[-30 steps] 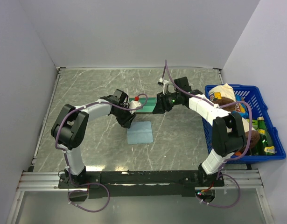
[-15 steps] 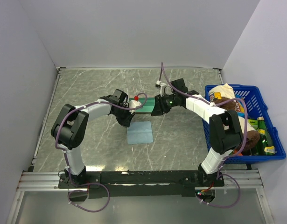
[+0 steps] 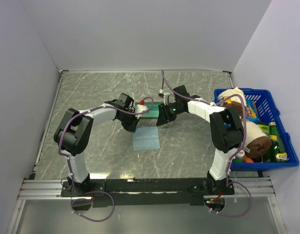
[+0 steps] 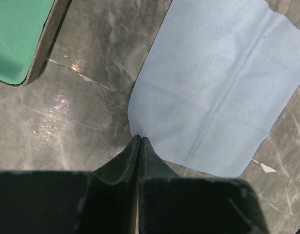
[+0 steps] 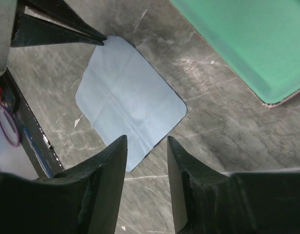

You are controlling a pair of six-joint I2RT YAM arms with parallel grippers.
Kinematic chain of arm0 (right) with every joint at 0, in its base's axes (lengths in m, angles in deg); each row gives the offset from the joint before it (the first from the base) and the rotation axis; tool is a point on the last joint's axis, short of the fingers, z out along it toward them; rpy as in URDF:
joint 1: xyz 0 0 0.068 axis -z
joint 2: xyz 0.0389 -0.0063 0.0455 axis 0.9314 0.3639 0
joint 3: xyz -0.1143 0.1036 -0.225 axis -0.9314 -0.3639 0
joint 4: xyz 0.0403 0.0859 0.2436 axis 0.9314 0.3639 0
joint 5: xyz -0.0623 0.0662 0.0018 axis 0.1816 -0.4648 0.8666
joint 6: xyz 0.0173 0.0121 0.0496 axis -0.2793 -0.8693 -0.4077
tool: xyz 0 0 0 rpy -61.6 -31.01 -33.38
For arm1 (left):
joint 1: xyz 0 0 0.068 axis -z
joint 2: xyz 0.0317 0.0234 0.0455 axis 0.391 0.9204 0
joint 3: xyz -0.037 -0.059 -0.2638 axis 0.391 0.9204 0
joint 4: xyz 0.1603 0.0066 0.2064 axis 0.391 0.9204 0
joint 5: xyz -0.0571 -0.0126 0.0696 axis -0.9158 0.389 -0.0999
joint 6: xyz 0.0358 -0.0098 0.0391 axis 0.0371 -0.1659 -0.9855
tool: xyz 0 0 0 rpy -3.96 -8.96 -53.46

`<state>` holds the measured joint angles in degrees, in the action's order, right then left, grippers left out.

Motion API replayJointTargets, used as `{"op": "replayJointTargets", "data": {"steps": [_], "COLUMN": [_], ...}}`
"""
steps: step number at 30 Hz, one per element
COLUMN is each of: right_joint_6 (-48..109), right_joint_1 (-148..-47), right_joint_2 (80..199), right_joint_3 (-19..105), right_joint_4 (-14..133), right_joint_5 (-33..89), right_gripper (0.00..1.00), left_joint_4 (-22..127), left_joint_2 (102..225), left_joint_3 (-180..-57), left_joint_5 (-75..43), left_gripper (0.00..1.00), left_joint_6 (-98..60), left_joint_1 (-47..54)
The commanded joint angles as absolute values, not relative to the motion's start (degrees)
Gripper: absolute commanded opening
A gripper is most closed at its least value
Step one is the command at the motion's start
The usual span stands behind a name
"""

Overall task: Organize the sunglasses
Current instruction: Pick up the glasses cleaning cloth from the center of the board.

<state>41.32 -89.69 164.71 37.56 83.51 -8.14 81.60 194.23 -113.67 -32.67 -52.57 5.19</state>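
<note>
Pressing at the far-left corner of the light blue square cloth (image 4: 218,92), the clenched left pincer (image 4: 140,139) is seemingly starting on it. The right pincer (image 5: 146,141) is hovering released near the green-lined rectangular case (image 5: 237,44). The sunglasses are showing nowhere; next probably calls for lifting the cloth.

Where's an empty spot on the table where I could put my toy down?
The table is bare at the far left by the side wall, along the back wall, and on the near side of the blue cloth. The middle is crowded: left tool, right tool, cloth and green case. The blue basket is full.
</note>
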Motion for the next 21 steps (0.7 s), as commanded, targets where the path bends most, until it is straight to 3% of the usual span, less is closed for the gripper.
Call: {"op": "replayJointTargets", "data": {"steps": [1, 21], "right_joint_6": [39.66, 37.46], "right_joint_1": [-90.45, -91.6], "right_joint_2": [165.86, 172.27], "right_joint_3": [40.41, 42.61], "right_joint_4": [84.03, 84.74], "right_joint_5": [-6.8, -4.34], "right_gripper": [0.49, 0.47], "left_joint_4": [80.42, 80.06], "left_joint_2": [193.54, 192.04], "left_joint_3": [-113.09, -112.3], "left_joint_5": [-34.66, -36.68], "left_gripper": [0.04, 0.01], "left_joint_6": [-51.8, -51.8], "left_joint_1": [4.94, 4.85]}}
